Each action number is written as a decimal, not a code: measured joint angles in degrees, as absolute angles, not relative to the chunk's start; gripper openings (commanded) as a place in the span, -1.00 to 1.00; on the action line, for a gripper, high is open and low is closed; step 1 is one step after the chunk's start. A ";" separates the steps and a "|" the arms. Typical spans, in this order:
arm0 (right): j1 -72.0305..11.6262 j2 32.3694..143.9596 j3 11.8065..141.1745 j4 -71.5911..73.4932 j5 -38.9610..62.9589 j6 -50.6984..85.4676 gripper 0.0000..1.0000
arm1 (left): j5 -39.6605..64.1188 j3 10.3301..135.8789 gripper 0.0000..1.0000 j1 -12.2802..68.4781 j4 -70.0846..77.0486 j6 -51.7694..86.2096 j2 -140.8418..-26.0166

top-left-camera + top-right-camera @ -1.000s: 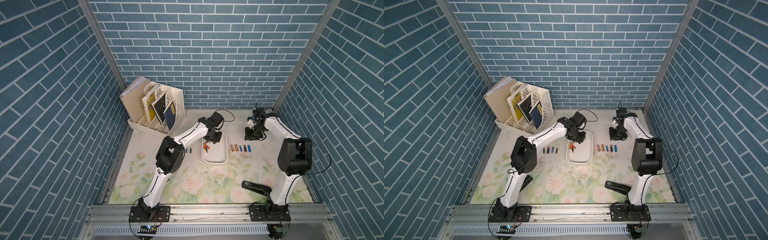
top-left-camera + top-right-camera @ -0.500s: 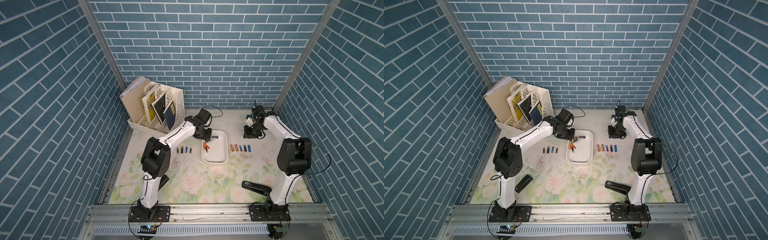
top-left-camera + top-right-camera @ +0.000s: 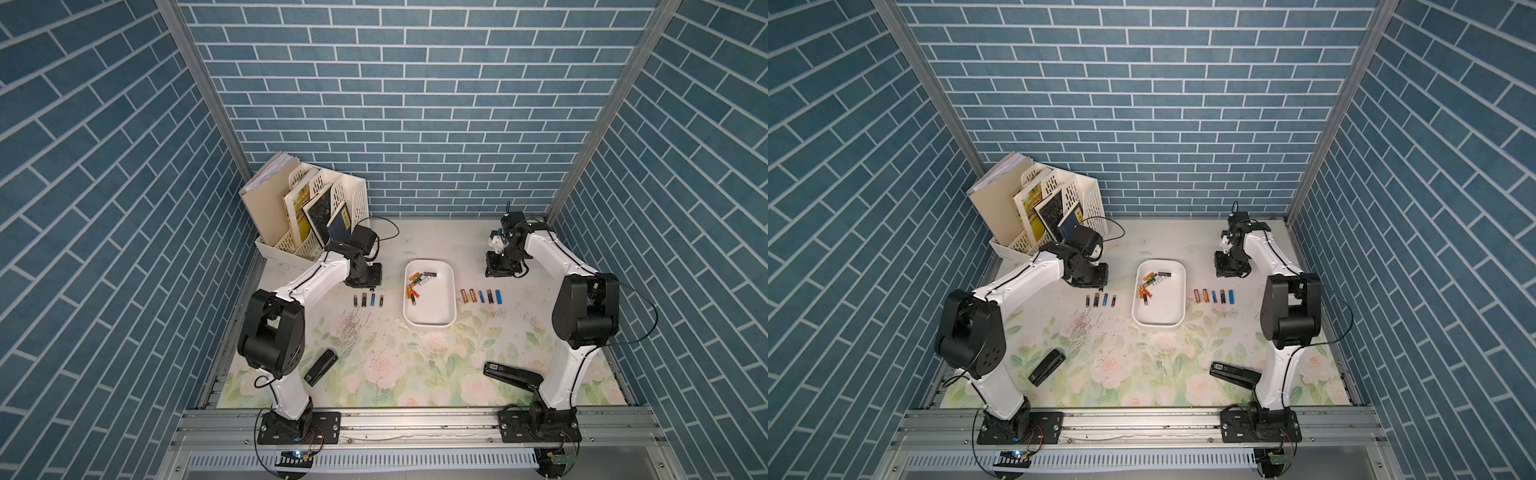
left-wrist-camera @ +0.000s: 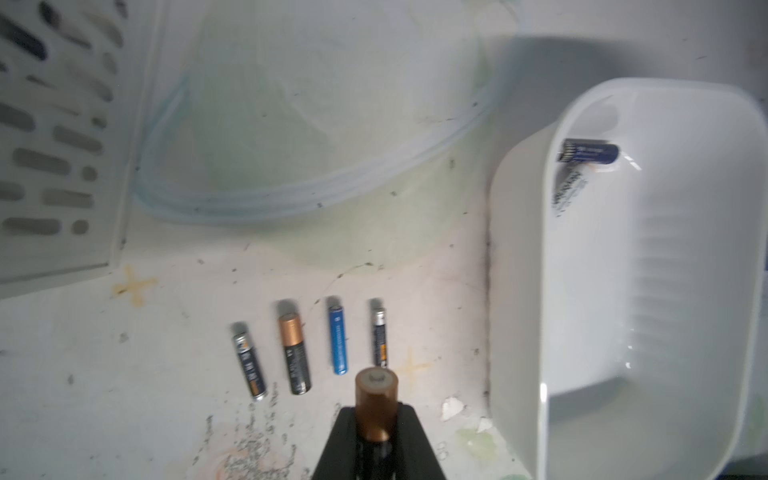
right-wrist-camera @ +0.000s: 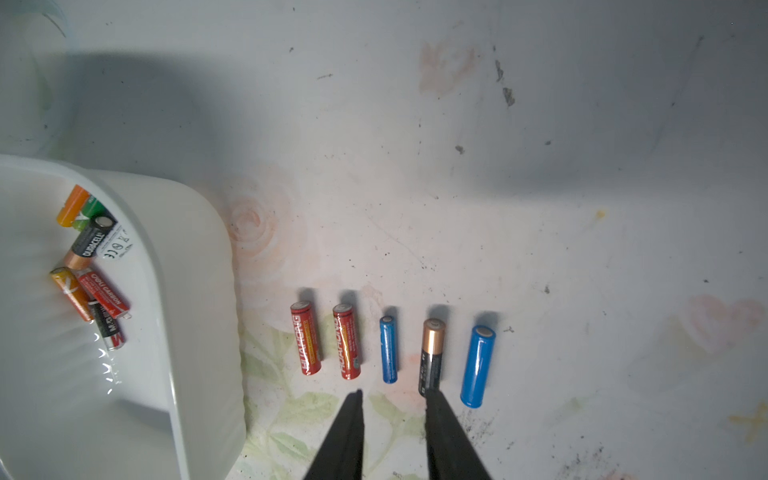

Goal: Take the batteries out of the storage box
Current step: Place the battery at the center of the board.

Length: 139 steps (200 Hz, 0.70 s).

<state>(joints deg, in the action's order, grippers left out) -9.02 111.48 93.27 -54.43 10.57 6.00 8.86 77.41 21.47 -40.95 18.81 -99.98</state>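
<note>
The left claw is clamped on a copper-topped battery, close to a row of four batteries lying on the bench to the left of the storage box. The right claw has its fingers apart with nothing between them, near a row of five batteries on the box's right side. A cluster of batteries lies inside the box, against its left wall.

Blue brick walls, floral tabletop, metal rail
</note>
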 measured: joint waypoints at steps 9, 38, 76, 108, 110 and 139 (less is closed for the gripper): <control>-9.02 111.59 93.30 -54.46 10.55 6.00 -0.42 | 8.56 75.48 -0.70 20.01 -40.86 18.39 -99.22; -9.04 111.63 93.32 -54.46 10.55 6.00 -0.42 | 7.57 71.22 -0.70 15.92 -40.71 16.91 -98.65; -9.13 111.66 93.89 -54.52 10.50 6.00 -0.42 | 6.68 69.87 -0.70 12.64 -39.94 14.94 -100.05; -9.13 111.66 94.13 -54.65 10.41 6.00 -0.42 | 6.48 69.87 -0.70 11.88 -38.65 13.54 -103.00; -9.13 111.66 94.13 -54.68 10.41 6.00 -0.42 | 6.48 69.87 -0.70 11.86 -38.57 13.45 -103.26; -9.13 111.66 94.13 -54.92 10.28 6.00 -0.42 | 6.48 69.87 -0.70 11.79 -38.17 12.58 -105.82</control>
<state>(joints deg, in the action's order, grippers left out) -9.13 111.66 94.13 -54.92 10.28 6.00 6.48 69.87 11.79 -38.17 12.58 -105.82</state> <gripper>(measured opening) 0.291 0.196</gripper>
